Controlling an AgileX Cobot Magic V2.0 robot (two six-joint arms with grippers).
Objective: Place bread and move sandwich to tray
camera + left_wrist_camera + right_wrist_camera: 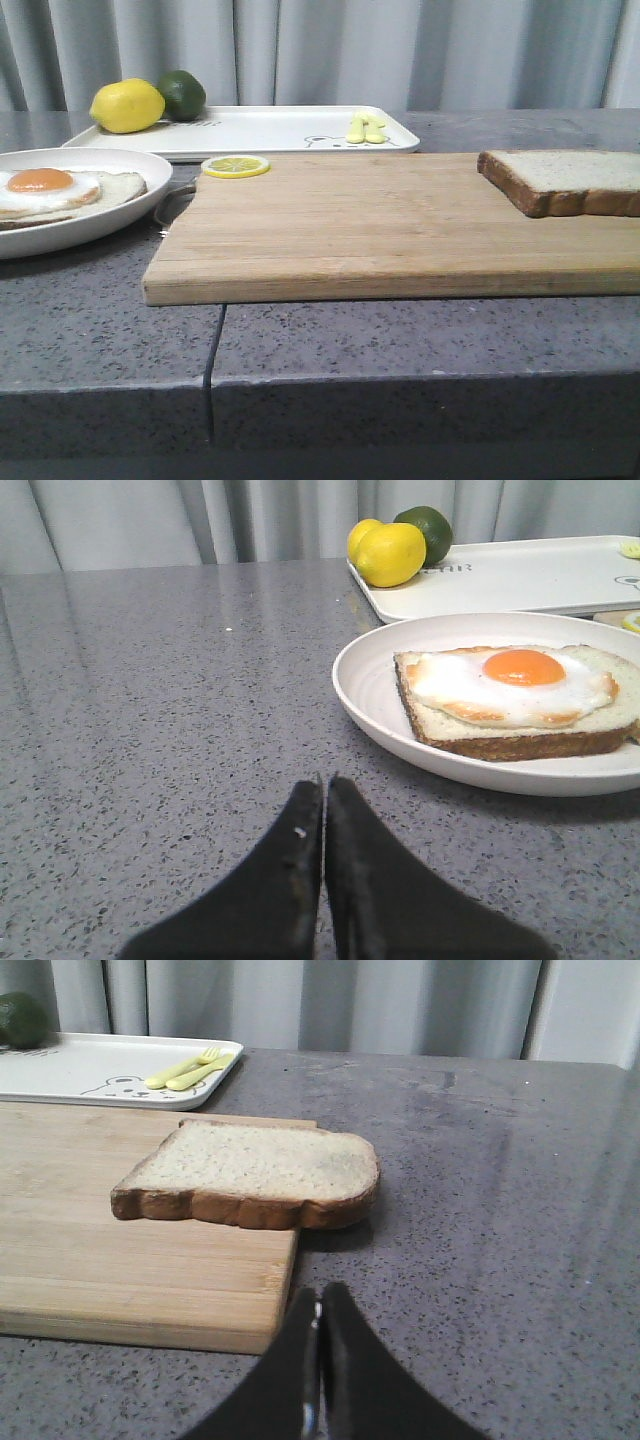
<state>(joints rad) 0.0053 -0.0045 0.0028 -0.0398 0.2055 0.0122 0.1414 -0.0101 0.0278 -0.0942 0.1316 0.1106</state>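
Both my left gripper [323, 790] and right gripper [318, 1300] sat pinched together, empty, near the sandwich [515, 700] and the bread [250, 1172], ready to reach.

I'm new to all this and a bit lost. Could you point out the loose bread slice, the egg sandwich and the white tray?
bread [255, 1165], right wrist view, pale crumb top.
sandwich [520, 667], left wrist view, egg yolk.
tray [270, 130], front view, bare floor.
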